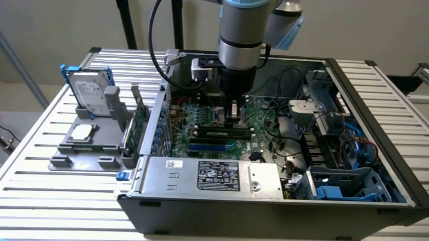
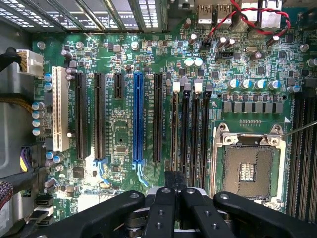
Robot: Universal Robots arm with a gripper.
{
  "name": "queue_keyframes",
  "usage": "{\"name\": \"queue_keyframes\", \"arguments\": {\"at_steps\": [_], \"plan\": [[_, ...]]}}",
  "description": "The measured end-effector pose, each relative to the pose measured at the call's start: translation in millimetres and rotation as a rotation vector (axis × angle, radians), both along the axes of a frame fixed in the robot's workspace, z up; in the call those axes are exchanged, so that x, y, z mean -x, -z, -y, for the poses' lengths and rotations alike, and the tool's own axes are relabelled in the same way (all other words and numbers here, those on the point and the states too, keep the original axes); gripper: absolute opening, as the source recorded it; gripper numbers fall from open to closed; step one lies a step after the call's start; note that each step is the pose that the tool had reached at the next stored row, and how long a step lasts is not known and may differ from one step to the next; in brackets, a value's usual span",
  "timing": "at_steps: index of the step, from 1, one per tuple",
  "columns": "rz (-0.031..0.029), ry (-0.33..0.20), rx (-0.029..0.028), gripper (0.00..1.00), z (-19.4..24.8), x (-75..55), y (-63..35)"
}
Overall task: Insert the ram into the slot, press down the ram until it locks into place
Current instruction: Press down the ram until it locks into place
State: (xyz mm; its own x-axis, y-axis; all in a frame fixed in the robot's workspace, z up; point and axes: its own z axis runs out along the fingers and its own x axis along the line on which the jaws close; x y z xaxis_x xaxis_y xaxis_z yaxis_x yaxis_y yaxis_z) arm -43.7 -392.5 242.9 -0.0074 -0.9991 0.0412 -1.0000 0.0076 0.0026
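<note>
The ram, a thin green stick with dark chips, stands on edge in a black memory slot on the motherboard inside the open case. My gripper reaches straight down just behind and above its top edge; contact cannot be made out. In the wrist view the gripper has its two black fingers pressed together, shut, in line with the leftmost slot of several parallel black sockets with pale end latches. Nothing shows between the fingertips.
A blue slot and an open processor socket flank the memory sockets. The silver power supply fills the case front and a blue drive cage sits at the exterior view's right. Outside stand an upright green card and a hard drive.
</note>
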Motion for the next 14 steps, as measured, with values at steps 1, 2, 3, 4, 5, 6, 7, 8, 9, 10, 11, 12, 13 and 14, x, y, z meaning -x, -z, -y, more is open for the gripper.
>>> {"name": "queue_keyframes", "arguments": {"at_steps": [1, 2, 3, 4, 5, 6, 7, 8, 9, 10, 11, 12, 13, 14], "plan": [[0.0000, 0.000, 0.0000, 0.11, 0.0, 0.0, 1.5], [-0.0003, 0.000, 0.0000, 0.11, -0.2, 0.0, 3.1], [-0.0013, 0.000, -0.0001, 0.11, -0.3, 0.1, 4.4], [-0.0042, 0.000, -0.0002, 0.11, -0.4, 0.0, 5.4], [-0.0074, 0.000, -0.0001, 0.11, -0.5, 0.0, 6.3], [-0.0100, 0.000, -0.0001, 0.11, -0.9, 0.1, 6.9], [-0.0122, 0.000, 0.0001, 0.11, -1.3, 0.1, 7.2], [-0.0132, 0.000, 0.0001, 0.11, -1.9, 0.0, 7.4], [-0.0134, 0.000, -0.0001, 0.11, -2.6, 0.0, 7.6], [-0.0135, 0.000, -0.0001, 0.11, -3.4, 0.0, 7.9], [-0.0135, 0.000, -0.0002, 0.11, -3.7, -0.1, 8.3], [-0.0134, 0.000, -0.0003, 0.11, -3.9, -0.1, 9.0], [-0.0136, 0.000, -0.0001, 0.11, -4.1, -0.1, 9.7], [-0.0135, 0.000, -0.0001, 0.11, -4.2, 0.0, 10.9]]}}
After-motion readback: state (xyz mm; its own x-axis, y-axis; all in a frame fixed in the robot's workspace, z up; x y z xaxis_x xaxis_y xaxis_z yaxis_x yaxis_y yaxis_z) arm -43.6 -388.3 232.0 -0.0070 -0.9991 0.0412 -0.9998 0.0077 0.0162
